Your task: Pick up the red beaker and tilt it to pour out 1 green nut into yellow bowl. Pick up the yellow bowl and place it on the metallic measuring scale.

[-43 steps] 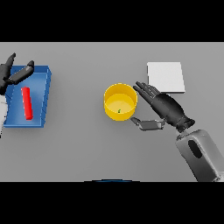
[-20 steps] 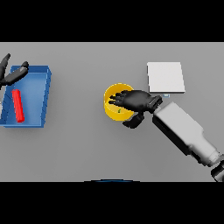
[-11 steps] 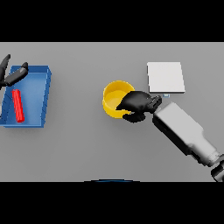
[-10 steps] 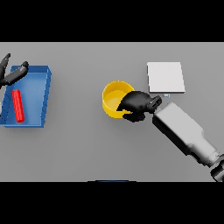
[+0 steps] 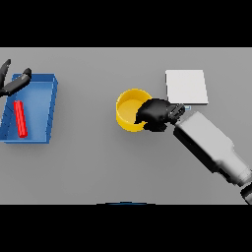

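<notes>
The yellow bowl [image 5: 130,109] is held just above the grey table near the middle. My right hand [image 5: 156,115] grips the bowl's right rim with its fingers curled over the edge. The red beaker [image 5: 20,118] lies on its side inside a blue tray [image 5: 47,96] at the far left. My left hand [image 5: 15,83] hovers at the tray's upper left corner with its fingers spread. The metallic measuring scale [image 5: 186,86] is a pale square plate just up and right of the bowl. No green nut shows in the bowl or elsewhere.
Bare grey table stretches between the blue tray and the bowl, and across the whole front. My right forearm [image 5: 211,146] runs diagonally from the lower right toward the bowl, just below the scale.
My right hand has swung over the bowl and closed its fingers on the right rim. The left hand and the beaker have stayed where they were over the last second.
</notes>
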Action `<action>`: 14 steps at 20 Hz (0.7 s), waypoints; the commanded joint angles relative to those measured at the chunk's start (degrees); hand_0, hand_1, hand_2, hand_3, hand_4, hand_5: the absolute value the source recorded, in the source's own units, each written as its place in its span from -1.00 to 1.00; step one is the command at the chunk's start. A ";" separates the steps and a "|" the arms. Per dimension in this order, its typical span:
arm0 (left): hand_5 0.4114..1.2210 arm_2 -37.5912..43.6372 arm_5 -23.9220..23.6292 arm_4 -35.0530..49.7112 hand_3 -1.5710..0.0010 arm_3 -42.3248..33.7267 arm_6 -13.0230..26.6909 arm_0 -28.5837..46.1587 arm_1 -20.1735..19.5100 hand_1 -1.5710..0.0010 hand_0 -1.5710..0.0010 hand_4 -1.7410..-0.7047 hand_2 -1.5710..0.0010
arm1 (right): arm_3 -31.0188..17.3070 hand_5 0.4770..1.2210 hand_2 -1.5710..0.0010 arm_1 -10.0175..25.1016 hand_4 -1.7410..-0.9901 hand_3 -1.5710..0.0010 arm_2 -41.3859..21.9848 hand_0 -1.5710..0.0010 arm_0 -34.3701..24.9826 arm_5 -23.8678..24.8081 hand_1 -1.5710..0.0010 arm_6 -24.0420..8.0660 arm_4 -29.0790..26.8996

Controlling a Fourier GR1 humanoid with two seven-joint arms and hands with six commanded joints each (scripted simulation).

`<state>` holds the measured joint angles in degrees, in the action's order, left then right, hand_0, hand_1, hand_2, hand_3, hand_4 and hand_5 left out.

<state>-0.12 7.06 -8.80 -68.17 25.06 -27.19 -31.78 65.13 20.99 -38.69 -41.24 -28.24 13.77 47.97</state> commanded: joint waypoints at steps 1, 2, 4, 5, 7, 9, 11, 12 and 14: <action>-0.28 -0.28 0.29 -0.17 1.00 0.38 0.60 -0.64 0.07 1.00 1.00 0.86 1.00 | 1.36 0.97 -0.80 0.30 -0.95 -0.51 0.05 -0.94 0.50 -0.43 -0.93 -0.90 -0.12; -0.27 -0.46 0.07 -0.40 1.00 0.85 0.91 -0.91 0.41 1.00 1.00 0.86 1.00 | 2.24 0.98 -0.83 0.45 -0.96 -0.49 0.42 -0.95 0.38 -1.03 -0.95 -1.30 -0.51; -0.27 -0.66 -0.17 -0.68 1.00 -0.01 0.16 0.08 0.22 1.00 1.00 0.87 1.00 | 3.50 0.98 -0.86 1.41 -0.98 -0.48 1.55 -0.97 -0.53 -2.81 -0.97 -2.51 -1.41; -0.27 -0.61 -0.32 -0.90 1.00 0.55 0.23 -0.49 0.17 1.00 1.00 0.87 1.00 | 4.97 0.99 -0.89 2.17 -0.98 -0.47 1.85 -0.97 -0.20 -3.56 -0.97 -3.20 -1.78; -0.28 -0.26 0.14 -0.13 1.00 0.56 -0.14 -0.55 0.23 1.00 1.00 0.86 1.00 | 7.23 0.99 -0.85 4.06 -0.99 -0.53 2.95 -0.98 -0.13 -4.88 -0.98 -4.02 -2.34; -0.28 0.03 0.24 0.63 1.00 -0.01 0.17 -0.59 0.55 1.00 1.00 0.84 1.00 | 8.96 0.99 -0.84 4.55 -0.99 -0.53 3.51 -0.99 -0.06 -5.14 -0.99 -6.95 -2.22; -0.28 0.24 0.26 0.61 1.00 1.38 -0.77 -1.21 0.63 1.00 1.00 0.82 1.00 | 11.00 0.99 -0.90 4.40 -0.99 -0.51 3.52 -0.99 0.59 -5.90 -0.99 -8.00 -2.67; -0.28 0.36 0.10 0.53 1.00 1.70 -0.53 -1.28 0.58 1.00 1.00 0.82 1.00 | 12.11 0.99 -0.92 4.52 -1.00 -0.50 4.00 -0.99 0.81 -6.36 -0.99 -8.47 -3.13; -0.28 0.57 0.37 1.01 1.00 0.77 -0.68 -0.86 0.37 1.00 1.00 0.81 1.00 | 11.46 1.00 -0.93 4.94 -1.00 -0.50 5.56 -0.95 0.22 -6.38 -1.00 -10.61 -3.36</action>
<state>0.46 7.39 -7.80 -67.41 24.32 -28.09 -31.43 76.58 25.94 -33.11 -41.03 -34.61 2.86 44.66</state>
